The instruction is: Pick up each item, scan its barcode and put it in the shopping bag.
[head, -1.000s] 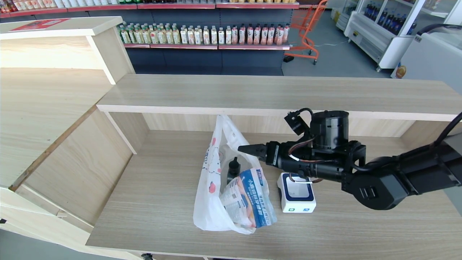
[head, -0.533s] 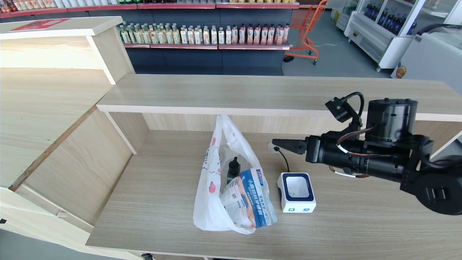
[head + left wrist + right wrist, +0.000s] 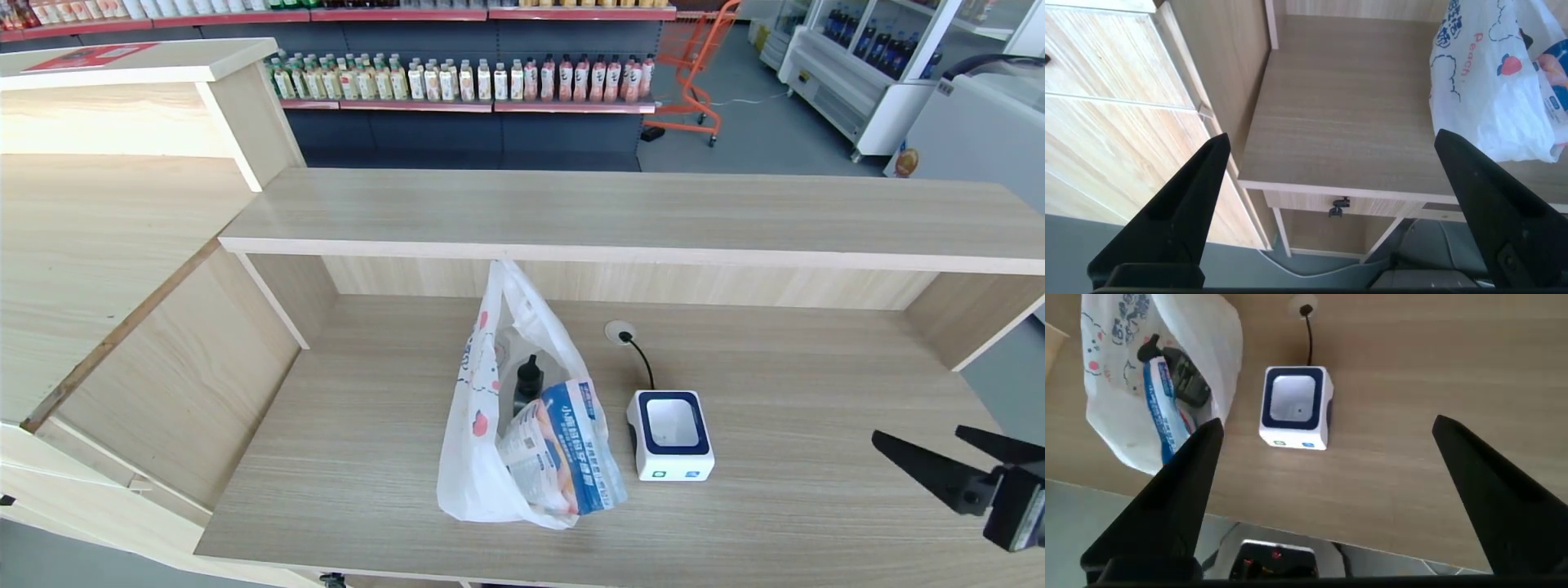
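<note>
My right claw [image 3: 915, 431] hangs spread and empty at the head view's lower right; my left claw [image 3: 1331, 137] is spread too, holding nothing. At centre, the shopping bag [image 3: 478, 441] stands on the tabletop [image 3: 816, 392] beside the scanner [image 3: 671, 433], a blue packet [image 3: 567, 445] and dark bottle [image 3: 529, 380] already inside, so I judge the task finished or nearly so.

Seeing scanner [image 3: 671, 434] sitting on counter [image 3: 816, 523], window facing up. Seeing shopping bag [image 3: 478, 457] standing just left of scanner, holding blue-and-white packet [image 3: 571, 449] and dark bottle [image 3: 529, 382]. Seeing cable [image 3: 642, 359] running from behind scanner to grommet [image 3: 620, 331]. Seeing right gripper [image 3: 916, 431] hanging well right of scanner, jaws spread wide.
</note>
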You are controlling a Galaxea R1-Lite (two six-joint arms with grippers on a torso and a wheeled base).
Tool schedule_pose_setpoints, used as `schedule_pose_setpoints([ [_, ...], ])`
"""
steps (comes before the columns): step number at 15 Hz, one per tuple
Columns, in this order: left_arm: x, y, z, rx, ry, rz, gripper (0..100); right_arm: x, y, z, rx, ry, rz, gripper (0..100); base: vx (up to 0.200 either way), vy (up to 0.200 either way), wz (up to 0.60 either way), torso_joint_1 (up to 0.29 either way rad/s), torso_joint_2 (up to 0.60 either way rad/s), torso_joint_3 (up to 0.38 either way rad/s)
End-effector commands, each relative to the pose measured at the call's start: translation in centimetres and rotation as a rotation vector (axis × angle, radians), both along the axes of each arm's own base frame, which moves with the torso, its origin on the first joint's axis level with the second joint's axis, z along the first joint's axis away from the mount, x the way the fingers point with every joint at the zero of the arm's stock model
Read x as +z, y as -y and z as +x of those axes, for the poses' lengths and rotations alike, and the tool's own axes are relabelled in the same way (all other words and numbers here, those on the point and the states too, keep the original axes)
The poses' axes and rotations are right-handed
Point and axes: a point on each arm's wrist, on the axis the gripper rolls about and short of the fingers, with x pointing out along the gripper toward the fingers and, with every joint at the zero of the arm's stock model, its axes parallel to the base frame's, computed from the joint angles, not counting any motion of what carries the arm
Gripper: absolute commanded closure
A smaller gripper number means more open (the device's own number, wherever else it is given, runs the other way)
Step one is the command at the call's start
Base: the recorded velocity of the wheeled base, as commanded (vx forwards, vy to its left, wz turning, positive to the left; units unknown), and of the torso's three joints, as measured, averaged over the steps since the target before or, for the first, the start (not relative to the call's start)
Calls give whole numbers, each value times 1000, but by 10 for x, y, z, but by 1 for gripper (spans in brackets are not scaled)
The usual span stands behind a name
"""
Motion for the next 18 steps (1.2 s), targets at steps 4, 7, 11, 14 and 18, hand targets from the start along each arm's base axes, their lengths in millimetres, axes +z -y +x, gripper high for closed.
schedule_pose_setpoints([
  [4, 0, 0, 0, 0, 0, 0, 0, -82, 18, -117, -248, 176, -111, 0, 0, 0, 0, 0, 0, 0],
  [7, 0, 0, 0, 0, 0, 0, 0, -83, 18, -123, -274, 246, -156, 0, 0, 0, 0, 0, 0, 0],
  [11, 0, 0, 0, 0, 0, 0, 0, -83, 18, -127, -292, 299, -134, 0, 0, 0, 0, 0, 0, 0],
  [14, 0, 0, 0, 0, 0, 0, 0, -83, 18, -127, -293, 300, -128, 0, 0, 0, 0, 0, 0, 0],
  [18, 0, 0, 0, -1, 0, 4, 0, -81, 18, -127, -300, 320, -130, 0, 0, 0, 0, 0, 0, 0],
])
